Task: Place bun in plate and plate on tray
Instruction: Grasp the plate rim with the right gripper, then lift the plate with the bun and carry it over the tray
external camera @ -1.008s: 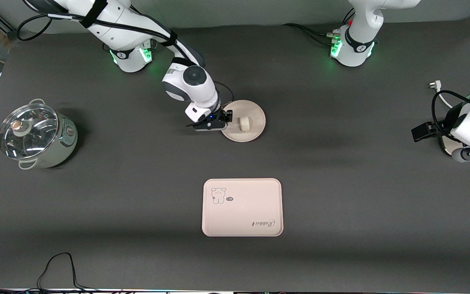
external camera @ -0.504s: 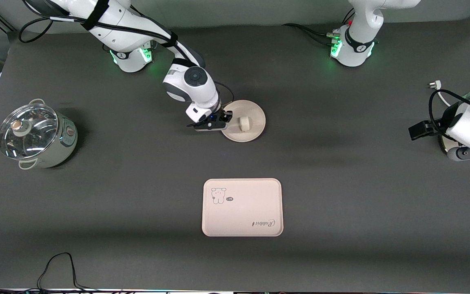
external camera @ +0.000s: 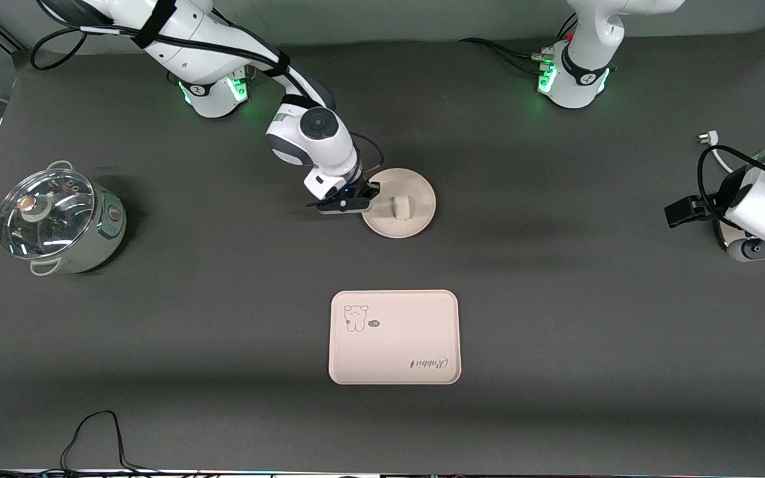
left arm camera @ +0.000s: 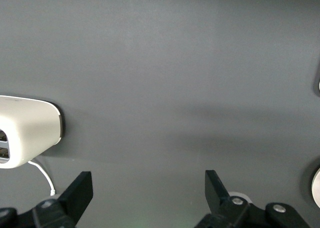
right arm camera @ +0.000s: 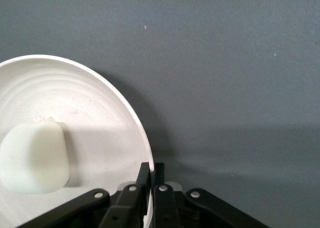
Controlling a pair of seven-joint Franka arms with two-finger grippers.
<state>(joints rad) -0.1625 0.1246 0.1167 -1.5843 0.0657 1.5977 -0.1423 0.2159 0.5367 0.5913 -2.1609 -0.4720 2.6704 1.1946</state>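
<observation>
Front view: a lidded steel pot (external camera: 57, 219) sits well off to the right arm's side of the printed cream rectangular tray (external camera: 394, 337). The right gripper (external camera: 368, 197) pinches the round cream plate (external camera: 416, 222) by its rim; since a second ago, plate and small white bun (external camera: 400, 206) have shifted slightly, probably starting trayward. The left gripper (left arm camera: 147, 190) waits, fingers spread, empty.

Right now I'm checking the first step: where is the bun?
The bun lies in the plate, farther from the front camera than the tray; the right gripper is shut on the plate's rim beside it.
</observation>
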